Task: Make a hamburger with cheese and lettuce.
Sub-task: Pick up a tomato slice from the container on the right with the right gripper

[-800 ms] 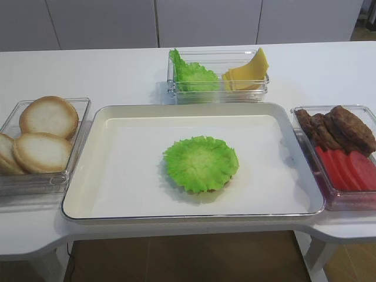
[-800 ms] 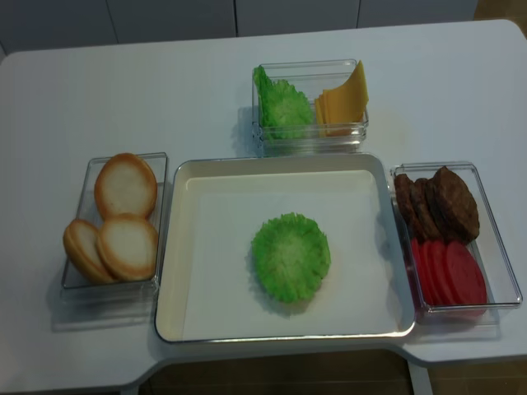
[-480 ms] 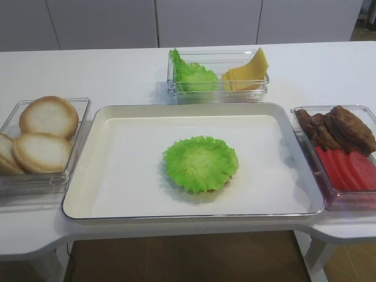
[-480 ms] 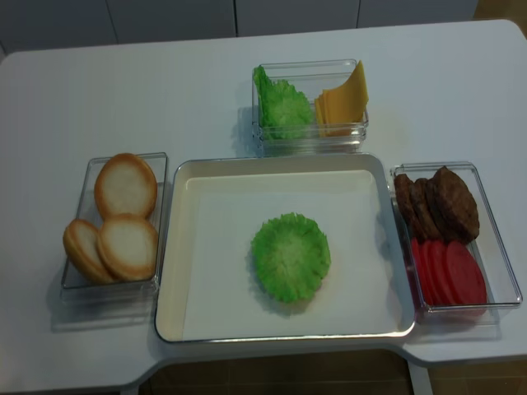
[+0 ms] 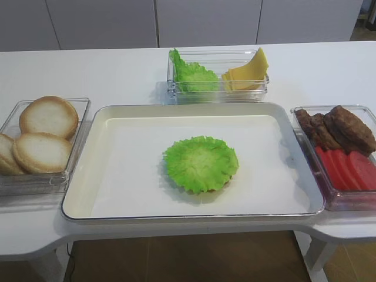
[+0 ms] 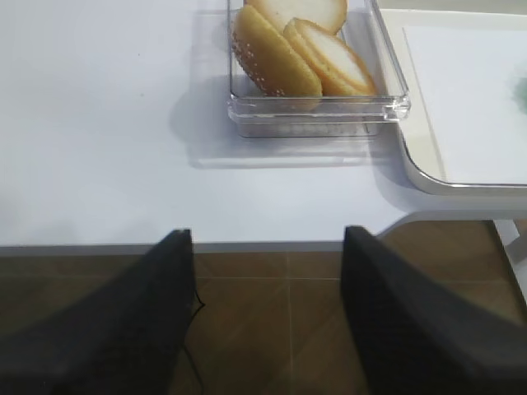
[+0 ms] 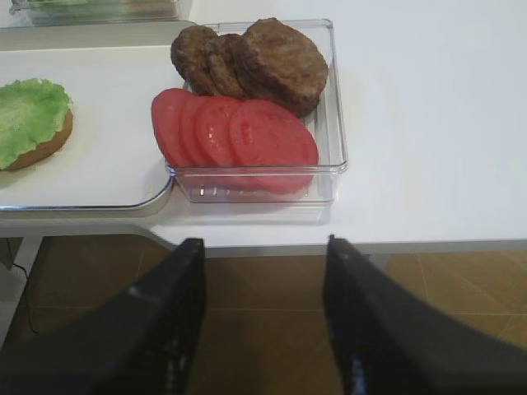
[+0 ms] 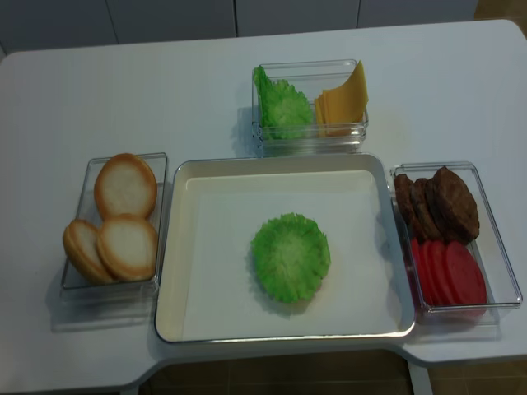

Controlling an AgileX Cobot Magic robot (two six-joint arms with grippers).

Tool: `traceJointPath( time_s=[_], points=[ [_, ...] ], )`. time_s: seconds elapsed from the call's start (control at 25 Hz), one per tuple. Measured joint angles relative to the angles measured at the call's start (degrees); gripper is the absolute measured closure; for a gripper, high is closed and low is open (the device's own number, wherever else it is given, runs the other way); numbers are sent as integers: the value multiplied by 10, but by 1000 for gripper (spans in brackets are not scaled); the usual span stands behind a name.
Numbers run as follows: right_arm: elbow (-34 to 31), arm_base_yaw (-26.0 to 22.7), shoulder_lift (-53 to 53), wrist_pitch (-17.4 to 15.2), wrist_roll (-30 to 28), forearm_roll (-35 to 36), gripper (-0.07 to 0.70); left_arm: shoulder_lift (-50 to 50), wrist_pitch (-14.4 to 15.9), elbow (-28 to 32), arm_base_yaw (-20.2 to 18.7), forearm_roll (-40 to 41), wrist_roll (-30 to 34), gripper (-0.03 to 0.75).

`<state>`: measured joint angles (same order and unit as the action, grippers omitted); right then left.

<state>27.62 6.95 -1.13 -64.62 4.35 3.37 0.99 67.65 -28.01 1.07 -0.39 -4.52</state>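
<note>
We are idling both grippers, left gripper [image 6: 265, 317] and right gripper [image 7: 262, 325], fingers spread above the bench [image 5: 117, 73], while the lettuce [image 5: 201, 163] is capping the hamburger [image 7: 31, 132] mid-tray [image 5: 117, 205], cheese [image 5: 247, 73] waiting at twelve o'clock.

The lettuce [image 5: 200, 163] is covering nearly all of the bun beneath it in the high views. Picture edges are cutting off the left claw [image 6: 268, 317] and right claw [image 7: 262, 317], their dark fingers [image 7: 169, 329] showing blurred.

White surface [image 5: 106, 73] with rounded cut-out front edge; grey panelled wall [image 5: 106, 23] behind; brown tiled floor [image 6: 263, 329] below.
</note>
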Motion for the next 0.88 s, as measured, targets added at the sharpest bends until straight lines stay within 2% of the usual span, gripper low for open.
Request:
traceJointPath(
  time_s=[0.64, 0.88],
  points=[
    [0, 0, 0, 0, 0, -2, 280, 0, 0, 0, 0, 0, 0, 291],
    [20, 0, 0, 11, 45, 3, 275, 0, 0, 0, 0, 0, 0, 291]
  ],
)
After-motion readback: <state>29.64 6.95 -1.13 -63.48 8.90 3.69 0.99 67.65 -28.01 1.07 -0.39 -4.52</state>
